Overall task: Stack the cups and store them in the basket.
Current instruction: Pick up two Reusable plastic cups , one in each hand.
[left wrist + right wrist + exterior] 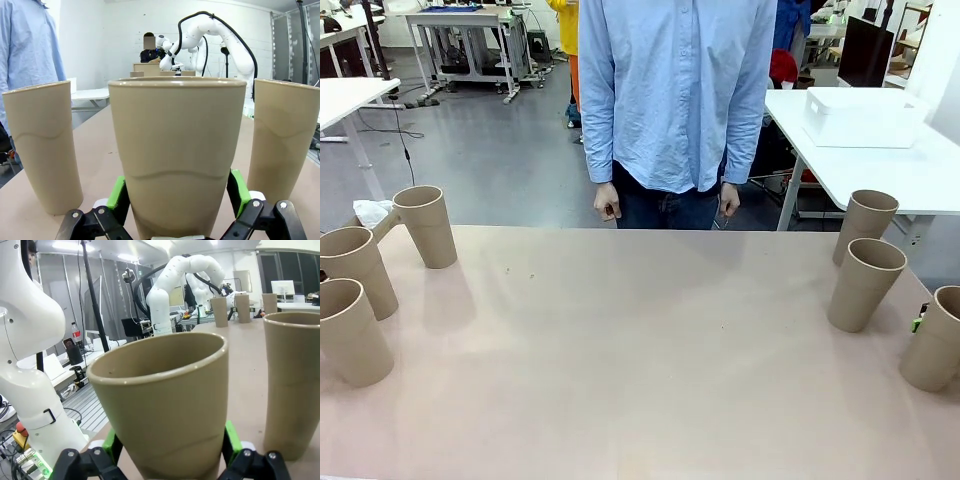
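Three cups [425,225] stood upright on the left of the desk [640,350], mouths up and set apart from one another. That spacing probably let each be taken singly and dropped into the next.

The left tool [178,192] sat low at the middle cup [177,155] of this trio. Its green pads [117,192] were spread wide on either side of the cup's base and did not clamp it, so it looked set up for a first grasp.

At the far edge, in the middle, a person [675,90] stood with both hands [608,203] hanging empty, apparently leaving the work to the arms.

Three more cups stood upright on the right. The right tool [172,442] straddled the foot of one cup [160,405], fingers apart and seemingly not yet squeezing.

Beyond them, a white basket [860,118] rested on a second desk [920,175], well apart from every cup and holding none of them. Nothing was nested yet, so the stacking had yet to begin.

The count was six cups in two trios, two tools, one basket and one person.
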